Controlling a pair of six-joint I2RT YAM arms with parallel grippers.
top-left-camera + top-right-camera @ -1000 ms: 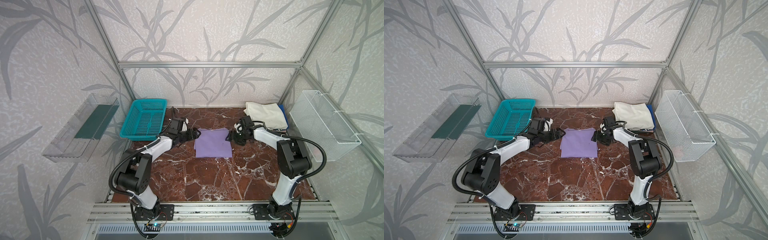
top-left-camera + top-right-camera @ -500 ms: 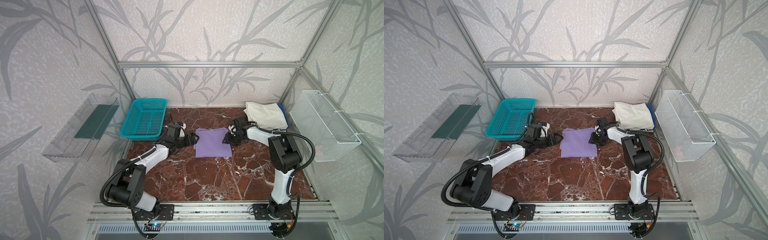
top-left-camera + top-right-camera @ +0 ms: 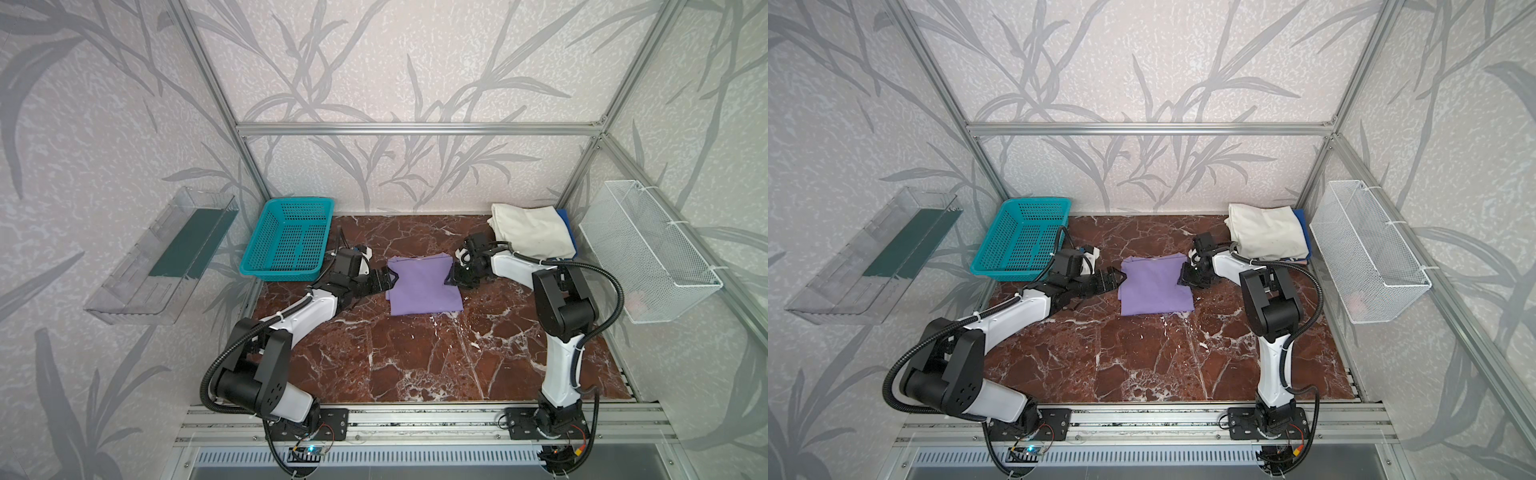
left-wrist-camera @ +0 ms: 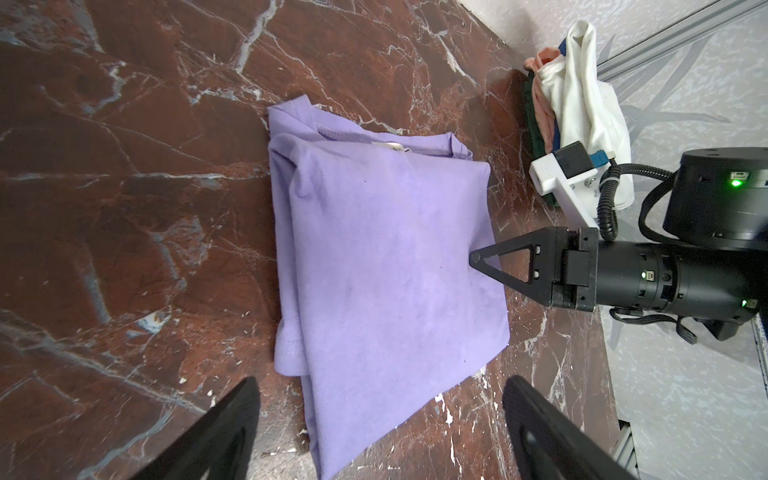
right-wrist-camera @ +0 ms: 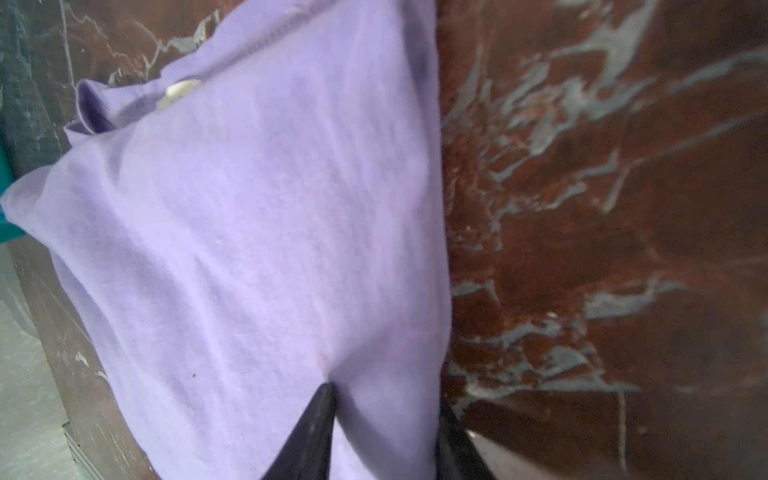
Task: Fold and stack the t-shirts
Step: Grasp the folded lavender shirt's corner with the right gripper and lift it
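Note:
A lavender t-shirt [image 3: 424, 286] [image 3: 1156, 289] lies folded into a rectangle on the marble table in both top views. My right gripper [image 3: 451, 277] [image 5: 384, 399] is at its right edge, jaws closing on a pinch of the purple cloth [image 5: 257, 249]. My left gripper [image 3: 388, 280] [image 4: 380, 386] is open at the shirt's left edge, fingers [image 4: 232, 415] wide apart on either side of a corner of the cloth [image 4: 386, 257], holding nothing. A cream-white t-shirt [image 3: 532, 232] [image 4: 582, 104] tops a folded stack at the back right, with a blue edge [image 3: 565, 216] showing under it.
A teal lattice basket [image 3: 291, 239] stands at the back left, close behind my left arm. A white wire basket [image 3: 648, 253] hangs on the right wall, a clear plastic shelf [image 3: 166, 257] on the left wall. Bare marble [image 3: 415, 365] spreads in front of the shirt.
Both grippers have come in to the lavender shirt's side edges. The right jaws are closing onto its right edge. The left jaws stay wide.

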